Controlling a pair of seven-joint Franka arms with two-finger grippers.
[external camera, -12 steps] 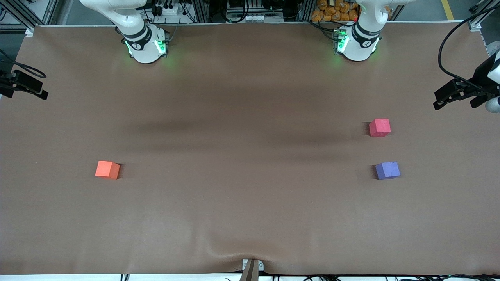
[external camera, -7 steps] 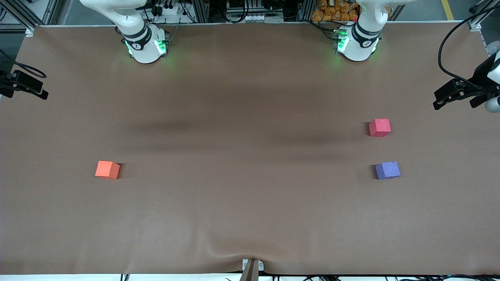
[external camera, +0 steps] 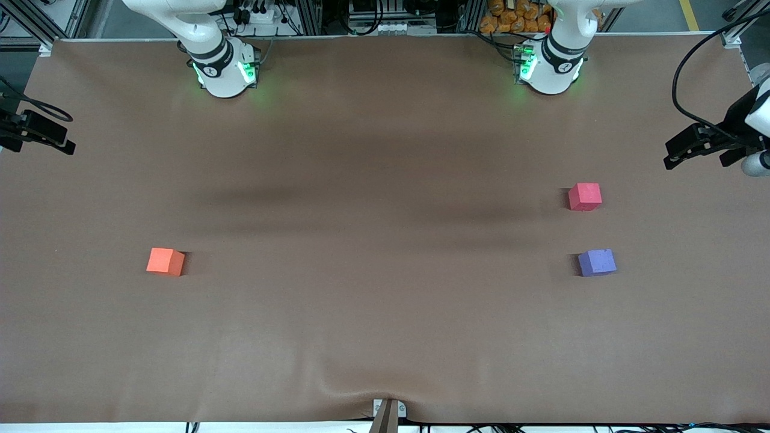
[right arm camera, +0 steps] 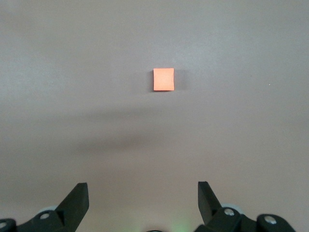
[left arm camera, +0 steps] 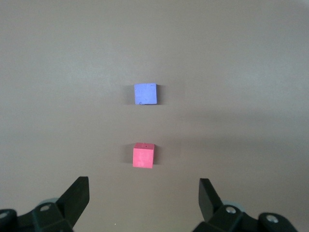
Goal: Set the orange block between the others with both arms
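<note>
Right wrist view: my right pincer (right arm camera: pixel 140 205) wide, empty, high over orange block (right arm camera: pixel 163 79); descend centred, square. Left pincer (left arm camera: pixel 142 205) wide, empty, waits.

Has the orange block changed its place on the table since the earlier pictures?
No. The orange block lies on the table at the right arm's end, level with the purple-blue block, exactly as earlier. Neither end effector touches it.

Two white arms (external camera: pixel 210 36) with black joint bands, green-lit bases (glow spilling outward), black two-finger grippers (left arm camera: pixel 144 195).
</note>
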